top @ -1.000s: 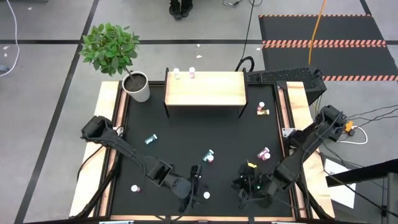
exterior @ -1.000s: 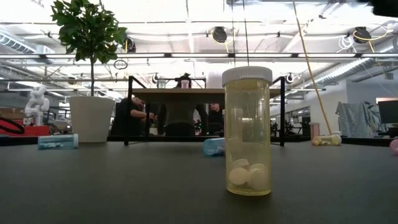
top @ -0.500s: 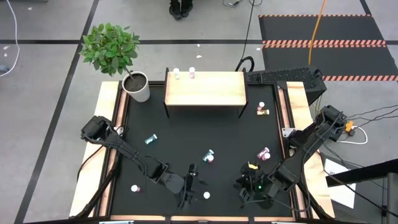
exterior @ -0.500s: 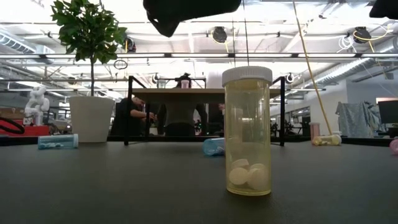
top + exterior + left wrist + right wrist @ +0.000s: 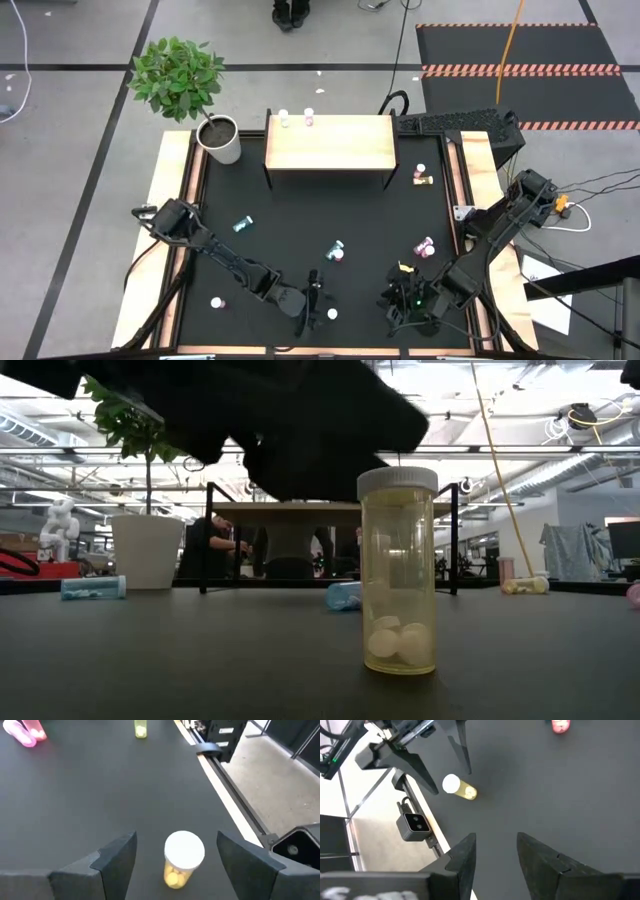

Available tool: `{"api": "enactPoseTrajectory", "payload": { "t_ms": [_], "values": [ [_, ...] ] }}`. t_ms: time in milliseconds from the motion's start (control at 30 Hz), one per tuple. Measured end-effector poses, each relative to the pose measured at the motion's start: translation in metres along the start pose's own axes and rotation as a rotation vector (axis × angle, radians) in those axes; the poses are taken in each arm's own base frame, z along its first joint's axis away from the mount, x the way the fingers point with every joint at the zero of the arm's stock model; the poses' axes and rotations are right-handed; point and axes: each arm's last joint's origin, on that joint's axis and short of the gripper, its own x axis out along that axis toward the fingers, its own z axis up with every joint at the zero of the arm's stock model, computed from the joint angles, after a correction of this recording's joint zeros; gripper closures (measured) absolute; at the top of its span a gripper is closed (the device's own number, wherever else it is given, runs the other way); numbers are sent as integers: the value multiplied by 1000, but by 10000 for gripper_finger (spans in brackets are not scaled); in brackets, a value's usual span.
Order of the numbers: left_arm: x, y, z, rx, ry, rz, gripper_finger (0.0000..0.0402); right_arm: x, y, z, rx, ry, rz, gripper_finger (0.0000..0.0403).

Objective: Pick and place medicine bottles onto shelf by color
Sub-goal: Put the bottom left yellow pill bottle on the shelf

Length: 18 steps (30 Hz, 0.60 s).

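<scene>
Now swung in over the yellow bottle [image 5: 183, 865] standing upright near the table's [image 5: 300, 225] front edge: the left gripper [image 5: 316, 303], absent from the low view a second ago and filling its top now, fingers [image 5: 112, 857] spread wide to either side of the white cap, touching nothing, holding nothing. Ready, by the look of it, for a drop and a squeeze. Beside it toward the front right corner, the right gripper [image 5: 405, 303], part open and empty; farther back, loose bottles mid-table and the shelf [image 5: 330, 143] at the far edge, two bottles at its back left corner.
</scene>
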Motion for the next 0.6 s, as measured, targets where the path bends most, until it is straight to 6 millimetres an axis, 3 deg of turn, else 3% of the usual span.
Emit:
{"api": "enactPoseTrajectory", "payload": {
  "t_ms": [267, 600],
  "values": [
    [4, 8, -2, -83, 30, -60, 128, 0, 0, 0, -6, 1, -2, 265],
    [6, 18, 0, -69, 26, -65, 128, 0, 0, 0, -6, 1, -3, 265]
  ]
}}
